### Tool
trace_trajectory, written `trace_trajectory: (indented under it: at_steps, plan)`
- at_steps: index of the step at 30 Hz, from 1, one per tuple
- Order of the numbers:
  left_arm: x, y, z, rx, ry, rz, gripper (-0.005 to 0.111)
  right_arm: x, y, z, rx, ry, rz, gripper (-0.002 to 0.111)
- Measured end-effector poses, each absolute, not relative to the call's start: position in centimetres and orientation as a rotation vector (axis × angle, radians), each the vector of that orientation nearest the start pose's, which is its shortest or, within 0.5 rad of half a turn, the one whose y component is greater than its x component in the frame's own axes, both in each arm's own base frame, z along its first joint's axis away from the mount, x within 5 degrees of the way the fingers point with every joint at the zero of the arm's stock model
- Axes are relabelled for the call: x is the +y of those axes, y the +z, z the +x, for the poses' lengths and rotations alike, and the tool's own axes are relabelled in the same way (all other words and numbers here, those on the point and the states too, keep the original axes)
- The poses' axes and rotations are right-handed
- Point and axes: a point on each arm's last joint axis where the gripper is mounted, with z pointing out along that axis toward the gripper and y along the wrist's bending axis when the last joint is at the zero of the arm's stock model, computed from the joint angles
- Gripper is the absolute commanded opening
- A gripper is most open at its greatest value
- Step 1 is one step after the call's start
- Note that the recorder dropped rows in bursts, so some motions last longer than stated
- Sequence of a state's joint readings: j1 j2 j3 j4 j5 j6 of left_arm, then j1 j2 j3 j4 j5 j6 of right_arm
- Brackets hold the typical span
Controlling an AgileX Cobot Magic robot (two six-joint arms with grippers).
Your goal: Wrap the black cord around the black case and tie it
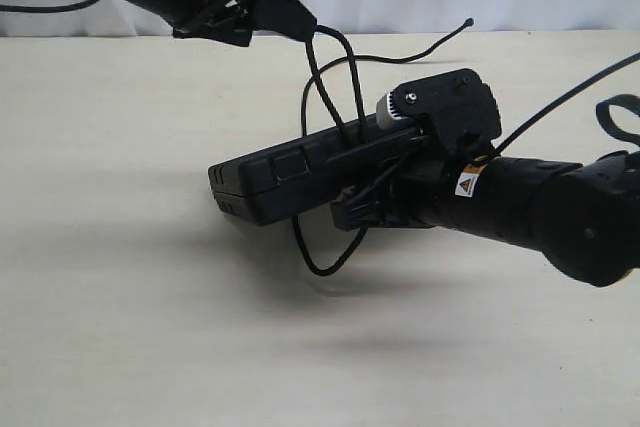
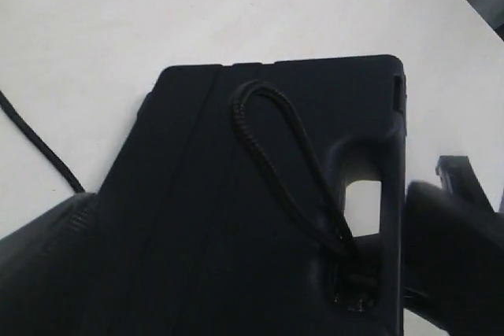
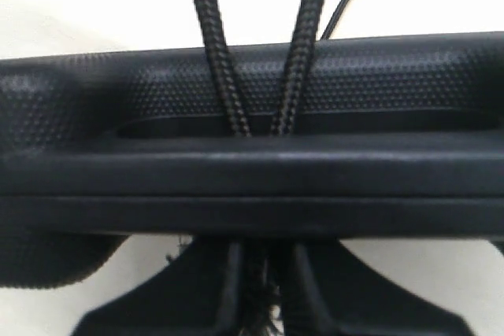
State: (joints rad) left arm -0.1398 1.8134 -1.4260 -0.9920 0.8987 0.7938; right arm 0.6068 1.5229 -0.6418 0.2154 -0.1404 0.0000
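Slippage is the main worry. The case (image 1: pixel 285 172) looks lifted clear of the desk (image 1: pixel 120 327), tipped with its handle end highest. Nothing appears to clamp it. It seems to be carried only by the cord (image 3: pixel 219 45) threaded through its handle cut-out and by resting on the right arm.

Two strands rise from the cut-out to the tip of the left gripper (image 1: pixel 295 22). That suggests a hold, but its jaws are wide open, so it is not clenched. Beneath the case, the right gripper (image 3: pixel 261 261) has its fingers drawn close with the frayed tuft between them, so it is clenched on the cord.

A hard upward pull from the left could drag that tuft out of the fingers and back through the cut-out, dropping the case. A swing could slide the case along the strands and twist it. Slack dangling under the case might snag the right arm. No turn round the case's body looks made yet, so tying seems some way off.
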Motion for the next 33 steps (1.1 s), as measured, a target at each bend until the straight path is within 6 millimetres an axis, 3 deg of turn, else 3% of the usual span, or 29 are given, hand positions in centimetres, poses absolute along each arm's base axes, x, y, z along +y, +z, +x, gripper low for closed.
trace_trajectory:
  at_steps: [6,14,19,24,30,33]
  plan:
    - [-11.8,26.6,38.9,2.335,-0.967,0.565,0.089,16.2,18.8,23.8,2.221,0.412,-0.426,0.004]
    - [-12.7,24.5,39.3,2.315,-1.137,0.622,0.04,16.2,18.8,23.8,2.225,0.411,-0.427,0.004]
    - [-13.1,23.1,39.5,2.301,-1.226,0.652,0.017,16.2,18.8,23.8,2.225,0.411,-0.427,0.005]
    - [-13.3,23.3,39.3,2.264,-1.266,0.694,0.0,16.2,18.7,23.8,2.226,0.411,-0.428,0.027]
    - [-13.5,23.6,39.0,2.216,-1.327,0.733,0.0,16.2,18.7,23.8,2.236,0.41,-0.431,0.06]
    - [-13.6,23.8,38.9,2.201,-1.349,0.736,0.0,16.1,18.4,23.6,2.268,0.405,-0.44,0.068]
